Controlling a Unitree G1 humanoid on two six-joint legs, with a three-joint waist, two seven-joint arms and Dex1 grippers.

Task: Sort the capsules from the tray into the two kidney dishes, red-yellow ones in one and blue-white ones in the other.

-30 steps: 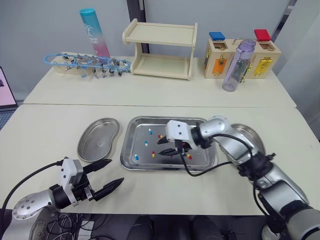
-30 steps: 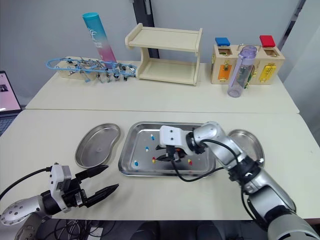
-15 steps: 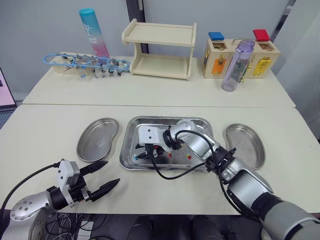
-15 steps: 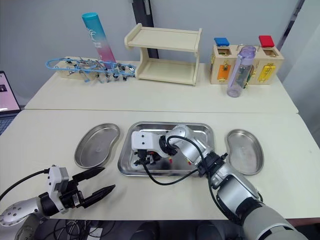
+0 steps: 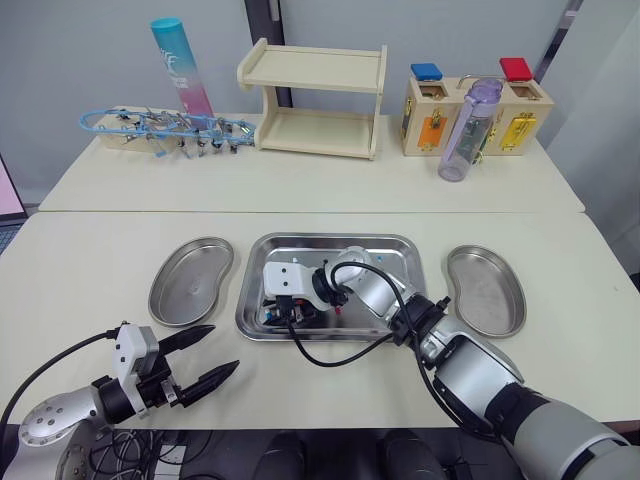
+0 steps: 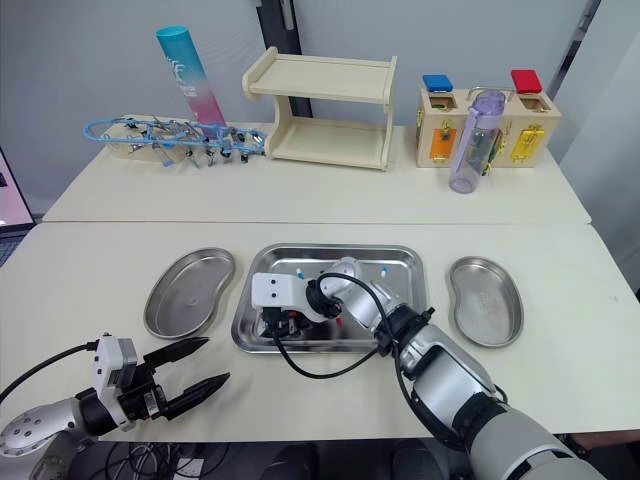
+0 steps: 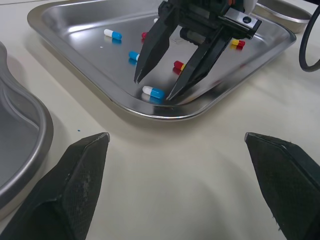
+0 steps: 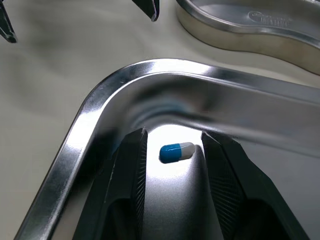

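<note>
While spread, right hand astride capsule.

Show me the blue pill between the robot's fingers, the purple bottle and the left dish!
Blue pill [image 8: 177, 152]: right wrist view, its middle.
Purple bottle [image 5: 461, 140]: left eye view, its body.
Left dish [image 5: 190, 293]: left eye view, its bare floor.

Steel tray sat between left kidney dish and right kidney dish. One blue-white capsule lay flat in its near-left corner; red-yellow capsules lay scattered mid-tray.
</note>
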